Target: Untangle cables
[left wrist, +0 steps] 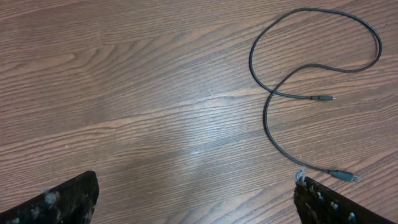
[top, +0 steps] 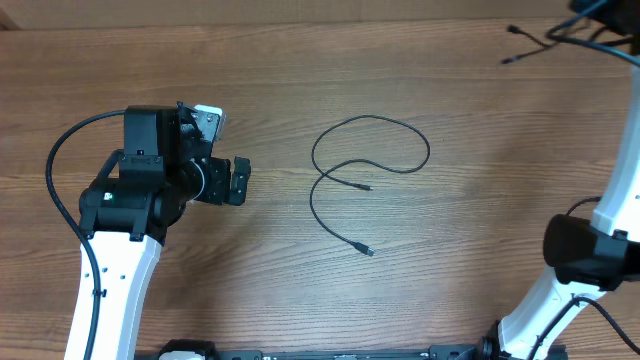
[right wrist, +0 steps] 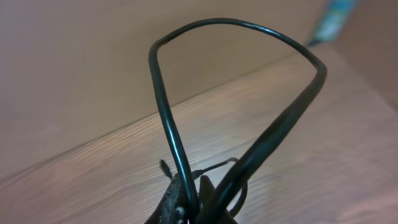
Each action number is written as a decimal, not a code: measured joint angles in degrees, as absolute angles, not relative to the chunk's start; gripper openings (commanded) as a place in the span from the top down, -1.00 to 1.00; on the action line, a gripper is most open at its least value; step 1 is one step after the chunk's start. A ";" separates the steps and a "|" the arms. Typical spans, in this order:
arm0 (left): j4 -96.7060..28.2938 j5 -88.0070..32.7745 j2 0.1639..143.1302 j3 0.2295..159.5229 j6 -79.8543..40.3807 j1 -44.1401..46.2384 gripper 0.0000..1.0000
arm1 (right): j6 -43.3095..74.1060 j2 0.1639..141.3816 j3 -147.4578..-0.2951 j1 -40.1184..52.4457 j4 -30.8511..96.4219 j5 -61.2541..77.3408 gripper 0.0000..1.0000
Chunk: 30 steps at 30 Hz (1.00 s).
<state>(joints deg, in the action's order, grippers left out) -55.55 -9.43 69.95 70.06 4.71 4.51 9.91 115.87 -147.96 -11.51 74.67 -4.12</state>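
Nearest the bases, the left gripper (top: 241,180) hovers at about 9 o'clock above the table (top: 300,300), its fingers spread wide with nothing between them. At the centre lies a loose cable (left wrist: 273,92), one thin black cord that loops round and crosses over itself once, both plugs pointing toward 3 o'clock. If the left fingers came down on that crossing they would likely pinch two strands together and pull the loop into a knot. A cord this thin and flat on the wood could also slide out from under the pads. Farthest off, near 1 o'clock, the right gripper (right wrist: 193,199) is clenched on a bent held cable (right wrist: 277,124), lifted off the surface with ends dangling. It is pinched close to the bend, so a quick swing might shake it free or catch it on the arm's own wiring nearby.
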 measured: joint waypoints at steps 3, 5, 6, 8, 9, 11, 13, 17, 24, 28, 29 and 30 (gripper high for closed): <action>-55.55 -9.43 69.95 70.06 4.71 4.51 -0.99 | 10.07 115.87 -147.94 -16.99 75.48 -5.10 0.92; -55.55 -9.43 69.95 70.06 4.71 4.51 -0.99 | 10.15 115.87 -147.44 -20.38 75.64 -5.43 0.92; -55.55 -9.43 69.95 70.06 4.71 4.51 -0.99 | 10.22 115.87 -146.52 -22.33 75.20 -5.58 0.92; -55.55 -9.43 69.95 70.06 4.71 4.51 -0.99 | 10.28 115.87 -144.29 -25.04 74.56 -5.98 0.92; -55.55 -9.43 69.95 70.06 4.71 4.51 -0.99 | 10.28 115.87 -143.04 -26.00 74.13 -6.02 0.92; -55.55 -9.43 69.95 70.06 4.71 4.49 -0.99 | 10.31 115.87 -139.09 -28.27 72.75 -6.04 0.92; -55.55 -9.43 69.95 70.06 4.71 4.51 -0.99 | 10.28 115.87 -135.94 -29.76 71.26 -6.07 0.92; -55.53 -9.43 69.95 70.06 4.71 4.49 -0.99 | 10.35 115.90 -127.28 -33.67 67.26 -6.04 0.92; -55.55 -9.43 70.00 70.06 4.71 4.51 -0.99 | 10.55 115.90 -113.93 -40.10 59.07 -6.02 -0.03; -55.53 -9.43 70.00 70.06 4.71 4.51 -1.00 | 11.94 115.90 -108.09 -43.35 54.70 -3.31 -0.95; -55.55 -9.43 70.00 70.06 4.71 4.51 -0.99 | 12.10 115.90 -107.61 -43.68 54.61 -2.11 -1.00; -55.55 -9.43 70.02 70.06 4.71 4.51 -0.99 | 11.99 115.90 -107.44 -43.83 54.65 -0.78 -1.00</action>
<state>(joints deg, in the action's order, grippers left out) -55.55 -9.43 70.02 70.06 4.71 4.51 11.99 115.90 -107.44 -43.83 54.65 -0.78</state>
